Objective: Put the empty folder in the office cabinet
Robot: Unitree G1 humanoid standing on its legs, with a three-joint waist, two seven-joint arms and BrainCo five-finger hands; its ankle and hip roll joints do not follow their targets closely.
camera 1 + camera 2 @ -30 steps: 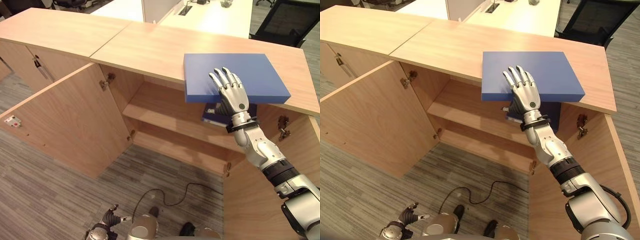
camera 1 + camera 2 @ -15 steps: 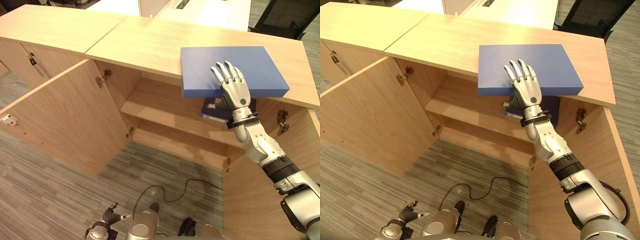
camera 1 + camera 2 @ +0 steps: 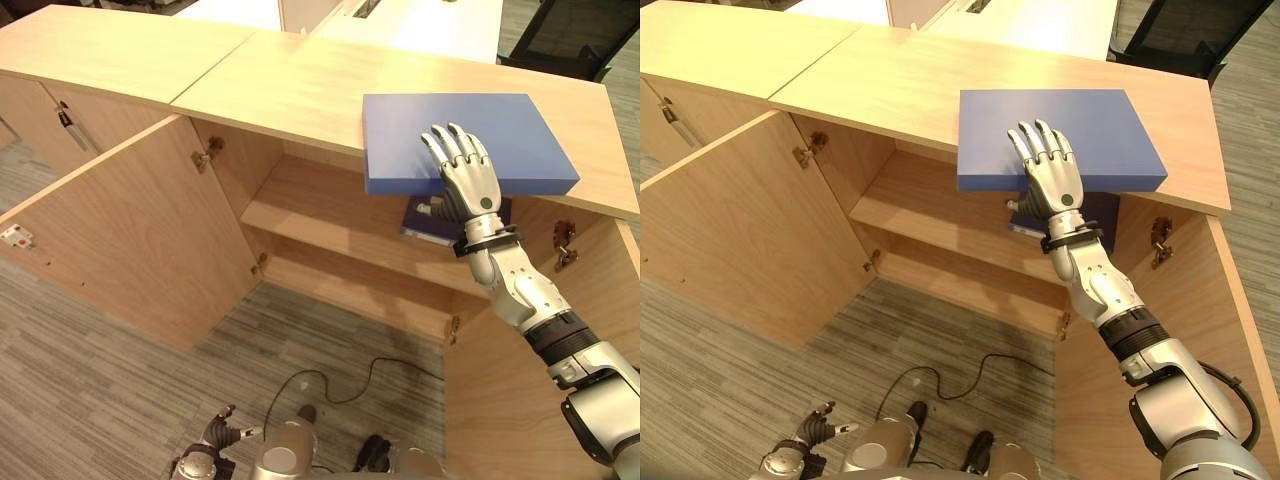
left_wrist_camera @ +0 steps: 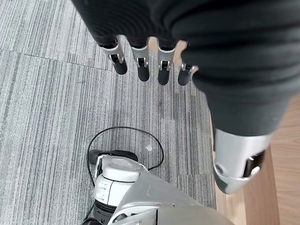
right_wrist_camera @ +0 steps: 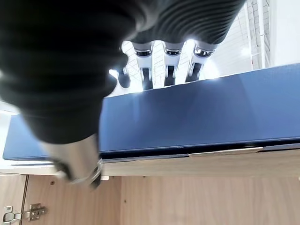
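So your right hand (image 3: pixel 466 180) lies flat, fingers straight, on the folder (image 3: pixel 500 135) atop the cabinet (image 3: pixel 300 95), long axis crosswise, near edge overhanging the open shelf (image 3: pixel 330 225) directly below.

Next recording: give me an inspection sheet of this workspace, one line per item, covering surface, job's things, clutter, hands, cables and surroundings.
Surface: light wooden cabinet top, bare apart from the folder.
Job's things: flat blue folder lies on the top, its near edge overhanging the open wooden office cabinet, both doors open.
Clutter: dark blue book-like item on the cabinet's upper shelf, under the folder.
Hands: right hand rests with straight fingers on the folder's near edge, thumb below the edge; left hand hangs low over the floor, fingers relaxed.
Cables: a black cable lies looped on the floor by the robot's feet.
Surroundings: grey striped carpet, white desk, black office chair.
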